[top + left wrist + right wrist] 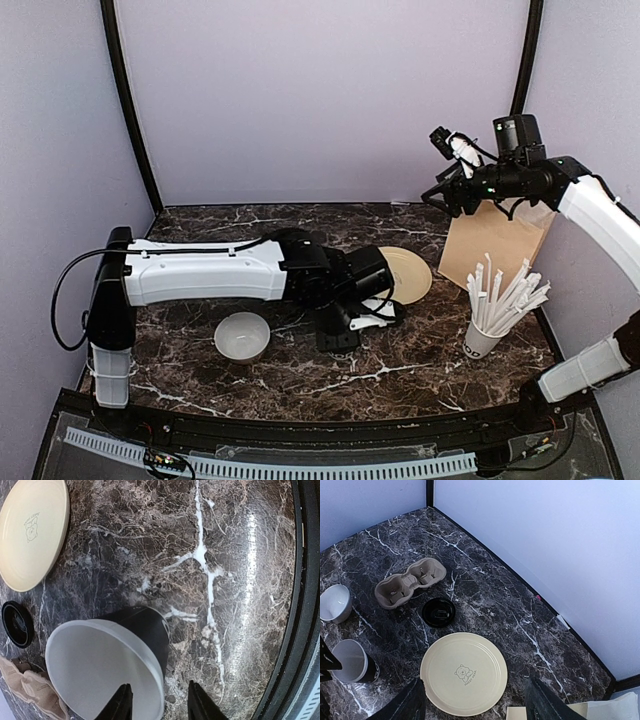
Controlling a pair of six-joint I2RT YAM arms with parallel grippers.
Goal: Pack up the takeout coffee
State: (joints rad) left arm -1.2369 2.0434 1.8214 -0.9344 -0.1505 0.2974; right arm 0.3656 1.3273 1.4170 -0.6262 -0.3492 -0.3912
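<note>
1. Lavender walls close in a dark, glossy marble worktop (330,385) veined in white. From above, the left arm (200,272) lies stretched low and level across it, wrist bent down near the middle. The right arm (590,215) is raised high at the right, above one brown paper bag (497,245). One round white bowl (242,335), one flat cream plate (410,273) and one white cup of paper-wrapped straws (485,335) stand on the stone.

2. In the left wrist view, the takeout coffee cup (105,670) stands right below the camera, with a matte black body and a pale, smooth, lidless inside. The left jaws are parted and straddle its rim, one finger (122,702) over the mouth and the other outside the wall. I cannot tell whether either touches it. One black lid (17,624) lies apart from the cup, near the plate.

3. In the right wrist view, the right jaws are spread wide with nothing in them, high above the bear-printed plate. The lid lies between the plate and one grey pulp carrier (410,582) with two wells. The cup stands upright at the lower left, well apart from the carrier.
</note>
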